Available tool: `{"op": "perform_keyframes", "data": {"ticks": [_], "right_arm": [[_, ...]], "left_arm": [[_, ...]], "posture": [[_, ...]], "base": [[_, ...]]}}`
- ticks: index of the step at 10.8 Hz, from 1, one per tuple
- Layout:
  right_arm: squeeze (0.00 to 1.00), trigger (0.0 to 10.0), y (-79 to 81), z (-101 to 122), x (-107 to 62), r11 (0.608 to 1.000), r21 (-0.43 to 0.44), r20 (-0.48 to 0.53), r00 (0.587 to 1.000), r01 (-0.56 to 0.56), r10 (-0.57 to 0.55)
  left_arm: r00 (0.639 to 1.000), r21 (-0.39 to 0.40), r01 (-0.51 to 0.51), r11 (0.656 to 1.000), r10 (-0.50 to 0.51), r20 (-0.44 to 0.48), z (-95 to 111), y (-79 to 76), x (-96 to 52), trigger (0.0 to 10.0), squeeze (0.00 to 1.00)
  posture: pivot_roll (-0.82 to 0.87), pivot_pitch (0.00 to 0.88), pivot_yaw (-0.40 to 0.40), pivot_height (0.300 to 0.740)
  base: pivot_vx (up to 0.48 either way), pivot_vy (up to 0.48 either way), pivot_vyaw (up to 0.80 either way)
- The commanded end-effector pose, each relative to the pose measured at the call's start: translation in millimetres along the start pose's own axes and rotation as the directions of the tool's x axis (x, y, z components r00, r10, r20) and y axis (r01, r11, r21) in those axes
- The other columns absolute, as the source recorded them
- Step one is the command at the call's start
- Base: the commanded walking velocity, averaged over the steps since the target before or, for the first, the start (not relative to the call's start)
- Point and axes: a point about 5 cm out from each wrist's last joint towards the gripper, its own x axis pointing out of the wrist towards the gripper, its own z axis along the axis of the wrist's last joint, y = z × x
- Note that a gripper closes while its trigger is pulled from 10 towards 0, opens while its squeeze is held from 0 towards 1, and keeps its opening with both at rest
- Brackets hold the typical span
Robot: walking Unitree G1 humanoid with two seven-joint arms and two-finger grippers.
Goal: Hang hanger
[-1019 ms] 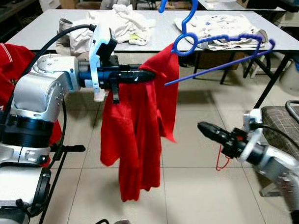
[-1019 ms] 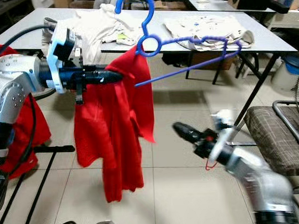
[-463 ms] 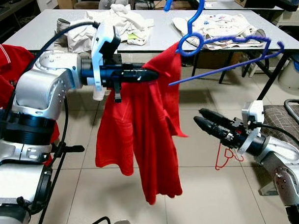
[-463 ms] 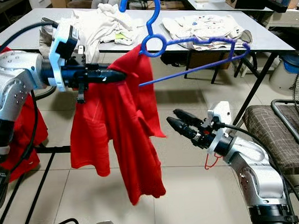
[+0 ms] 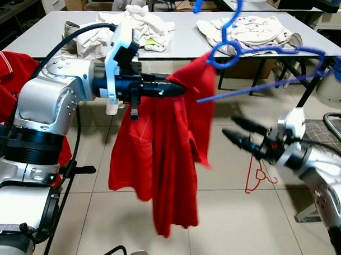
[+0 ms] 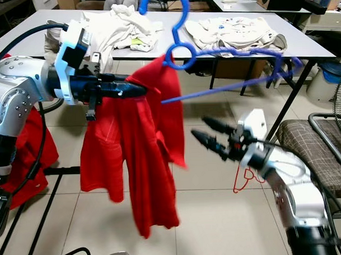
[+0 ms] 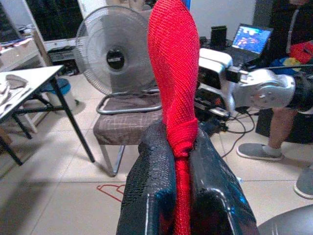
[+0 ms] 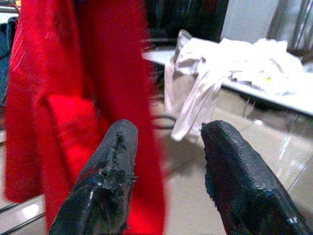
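two pincers: the left pincer (image 5: pixel 177 89) clamps the red shirt (image 5: pixel 166 155) on the blue hanger (image 5: pixel 257 51); to its right, the right pincer (image 5: pixel 241 133) is spread open beside the shirt.

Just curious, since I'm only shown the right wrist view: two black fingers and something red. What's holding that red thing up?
Observer: The left end effector is shut on the red shirt.
Operator: Is there a hanger?
Observer: Yes, a blue hanger sticks out of the shirt's top, and its hook is on nothing.
Operator: Are my fingers gripping anything?
Observer: No. The right end effector is open, close beside the shirt.
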Motion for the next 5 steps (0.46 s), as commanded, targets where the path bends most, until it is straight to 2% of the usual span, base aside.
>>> {"op": "perform_keyframes", "data": {"ticks": [1, 3, 5], "right_arm": [[0.00, 10.0, -4.5, 1.4, 0.5, 0.999, -0.032, -0.012, 1.000, 0.009, -0.009], [0.00, 10.0, -6.1, -0.2, 4.9, 0.999, -0.034, -0.031, 0.999, -0.015, 0.014], [0.00, 10.0, -2.3, -4.8, 10.4, 0.995, 0.009, -0.054, 0.993, -0.102, 0.102]], "left_arm": [[0.999, 0.066, 0.040, 0.997, -0.041, 0.014, 18.3, -2.7, 3.8, 0.0, 0.00], [0.996, 0.074, 0.076, 0.994, -0.079, 0.033, 25.4, -6.0, 6.7, 0.0, 0.00], [0.995, 0.082, 0.084, 0.993, -0.088, 0.048, 33.1, -6.8, 11.5, 0.0, 0.00]], "posture": [[0.06, 0.000, -0.011, 0.740], [0.06, 0.000, -0.009, 0.740], [0.06, 0.000, -0.013, 0.740]], "base": [[0.000, 0.000, 0.00], [0.000, 0.000, 0.00], [0.000, 0.000, 0.00]]}}
